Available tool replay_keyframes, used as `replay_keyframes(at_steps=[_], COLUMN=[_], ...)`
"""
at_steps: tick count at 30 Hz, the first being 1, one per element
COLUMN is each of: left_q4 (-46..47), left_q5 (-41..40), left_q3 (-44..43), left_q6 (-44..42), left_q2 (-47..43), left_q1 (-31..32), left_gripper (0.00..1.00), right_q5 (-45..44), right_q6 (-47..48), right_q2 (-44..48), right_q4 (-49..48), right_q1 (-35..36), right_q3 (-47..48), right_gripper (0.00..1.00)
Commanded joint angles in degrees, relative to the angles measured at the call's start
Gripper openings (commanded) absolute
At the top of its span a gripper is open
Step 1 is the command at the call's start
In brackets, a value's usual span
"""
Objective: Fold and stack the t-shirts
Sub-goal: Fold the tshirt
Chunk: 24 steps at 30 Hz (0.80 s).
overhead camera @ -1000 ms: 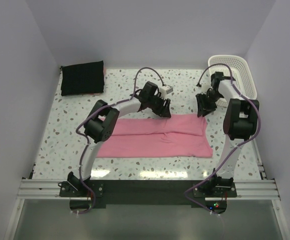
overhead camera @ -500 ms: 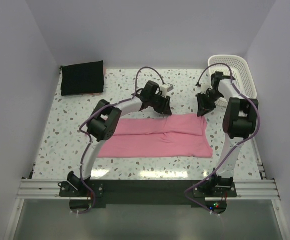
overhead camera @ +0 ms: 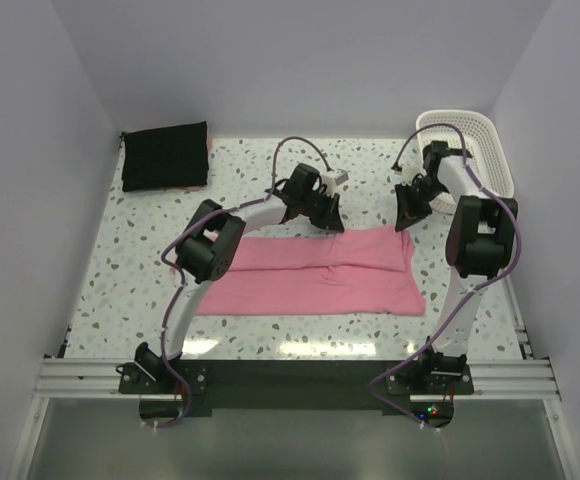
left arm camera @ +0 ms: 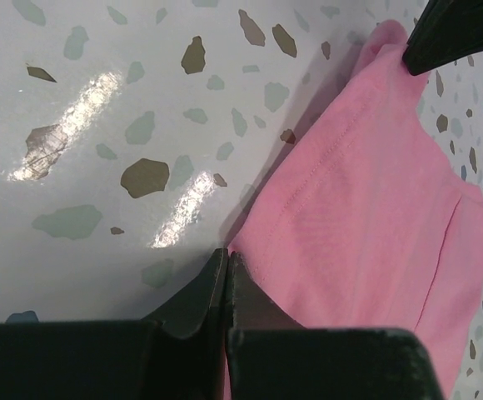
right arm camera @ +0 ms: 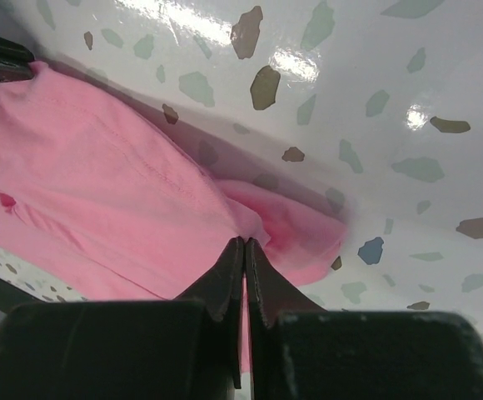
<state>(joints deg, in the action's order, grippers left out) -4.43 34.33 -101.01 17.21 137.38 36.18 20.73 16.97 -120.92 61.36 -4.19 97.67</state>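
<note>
T-shirts lie on the table [overhead camera: 120, 270]: the black shirt [overhead camera: 165, 155] folded in the far left corner, the pink shirt [overhead camera: 310, 275] spread out in the middle. The left gripper [overhead camera: 328, 218] pinches the pink shirt's far edge tight, and the right gripper [overhead camera: 405, 218] pinches its far right corner tight.

No text, label, brand, number or sign could be read in the overhead view or in either wrist view.

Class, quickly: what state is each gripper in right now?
Left gripper: closed, pinching the pink t-shirt at its edge.
Right gripper: closed, pinching the same shirt.
</note>
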Motion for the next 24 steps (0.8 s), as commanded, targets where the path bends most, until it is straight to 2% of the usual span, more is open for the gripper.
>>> replay_keyframes(at_steps=[1, 6, 13, 24], left_q4=[3.5, 12.2, 13.0, 14.8], left_q5=[1.6, 2.4, 3.4, 3.5], left_q3=[-0.7, 5.1, 9.1, 23.0], left_q6=[-0.1, -0.1, -0.6, -2.8], left_q2=[-2.3, -8.1, -12.6, -22.2], left_q1=[0.4, 0.4, 0.9, 4.3], left_gripper=[0.0, 0.0, 0.0, 0.0], right_q5=[1.8, 2.5, 2.8, 0.5], right_q6=[0.4, 1.4, 3.4, 8.0], right_q2=[1.4, 3.4, 8.3, 19.0], right_q4=[1.4, 2.6, 3.4, 4.5], right_q1=[-0.2, -0.2, -0.3, -0.3], right_q3=[2.1, 1.3, -3.2, -13.4], right_gripper=[0.0, 0.0, 0.0, 0.0])
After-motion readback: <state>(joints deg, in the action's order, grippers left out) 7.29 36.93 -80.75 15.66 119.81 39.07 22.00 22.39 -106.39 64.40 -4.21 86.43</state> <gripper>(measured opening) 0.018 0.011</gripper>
